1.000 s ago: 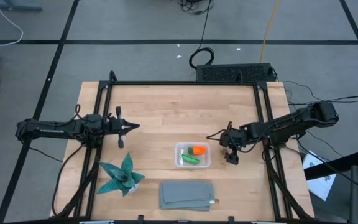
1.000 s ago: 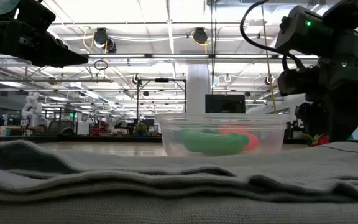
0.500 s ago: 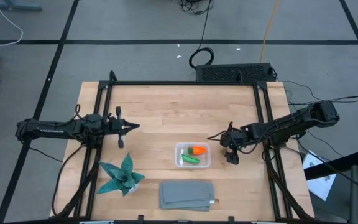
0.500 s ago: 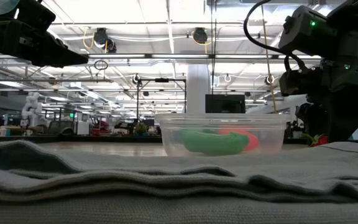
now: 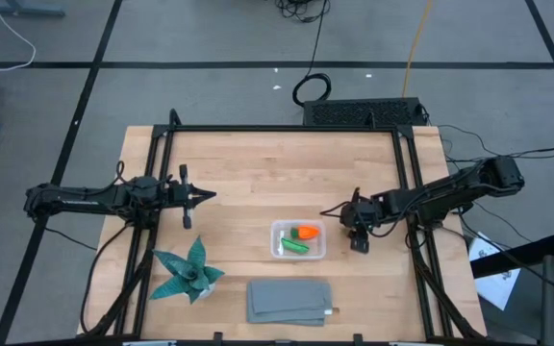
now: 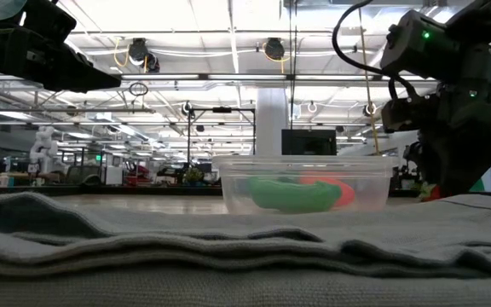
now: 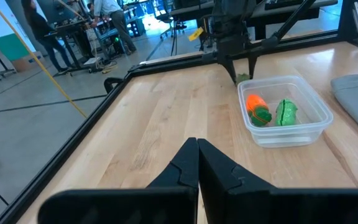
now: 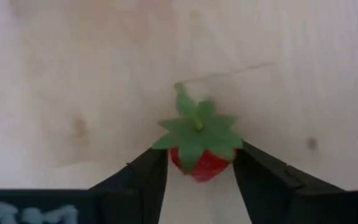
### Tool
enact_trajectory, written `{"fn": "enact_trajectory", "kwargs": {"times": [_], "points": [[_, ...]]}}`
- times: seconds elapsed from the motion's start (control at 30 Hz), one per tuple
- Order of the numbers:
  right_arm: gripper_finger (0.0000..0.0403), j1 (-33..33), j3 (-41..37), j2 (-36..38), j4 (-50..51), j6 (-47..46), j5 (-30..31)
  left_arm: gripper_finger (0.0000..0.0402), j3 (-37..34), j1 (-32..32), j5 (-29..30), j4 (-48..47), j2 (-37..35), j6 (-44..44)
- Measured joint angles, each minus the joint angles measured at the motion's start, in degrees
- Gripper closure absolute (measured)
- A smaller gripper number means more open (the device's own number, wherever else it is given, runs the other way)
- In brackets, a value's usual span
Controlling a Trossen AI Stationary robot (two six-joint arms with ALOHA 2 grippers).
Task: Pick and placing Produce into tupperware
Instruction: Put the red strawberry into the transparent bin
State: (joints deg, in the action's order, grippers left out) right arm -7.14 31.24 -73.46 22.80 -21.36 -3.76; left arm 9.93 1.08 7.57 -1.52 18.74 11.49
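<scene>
The clear tupperware (image 5: 298,240) stands on the table right of centre. It holds the orange carrot (image 5: 306,232) and the green pod (image 5: 294,247); both also show in the left wrist view, the carrot (image 7: 257,107) beside the pod (image 7: 286,112). The red strawberry (image 8: 197,155) with its green leaf top lies on the wood just right of the tupperware. My right gripper (image 5: 358,241) is low over it, its fingers at the berry's two sides. My left gripper (image 5: 200,196) is shut and empty above the table's left part. My right gripper pinches the strawberry's red body (image 8: 188,163) between its two fingers (image 8: 148,174), one on each side, under the leaf top. The fingers come from above, pointing down. The strawberry sits on the table, its leaf top up.
A teal spiky plant (image 5: 188,272) stands at the near left. A folded grey cloth (image 5: 289,300) lies at the near edge in front of the tupperware and fills the low view's foreground (image 6: 228,247). Black frame rails run along the table's left and right sides.
My right gripper has shifted a little, low over the table, onto the strawberry beside the tupperware. The strawberry stays on the wood.
</scene>
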Motion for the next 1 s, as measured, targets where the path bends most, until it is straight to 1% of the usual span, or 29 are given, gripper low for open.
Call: {"fn": "enact_trajectory", "kwargs": {"times": [0.1,0.27,0.53,0.83,1.0], "points": [[0.0250,-0.1,0.9,-0.1,-0.1,0.4,-2.0,0.0401,0.0,0.0,0.0,0.0,0.0,0.0],[0.0264,-0.1,2.3,-0.1,0.2,1.0,-1.5,0.0401,0.0,0.0,0.0,0.0,0.0,0.0],[0.0266,0.0,5.5,0.0,5.1,1.3,-0.9,0.0401,0.0,0.0,0.0,0.0,0.0,-0.1],[0.0267,0.9,7.9,0.0,6.3,2.2,-0.7,0.0401,0.0,0.0,0.0,0.0,0.0,-0.3],[0.0267,1.2,9.9,0.0,8.7,3.5,-0.7,0.0401,0.0,0.0,0.0,0.0,0.0,-0.5]]}}
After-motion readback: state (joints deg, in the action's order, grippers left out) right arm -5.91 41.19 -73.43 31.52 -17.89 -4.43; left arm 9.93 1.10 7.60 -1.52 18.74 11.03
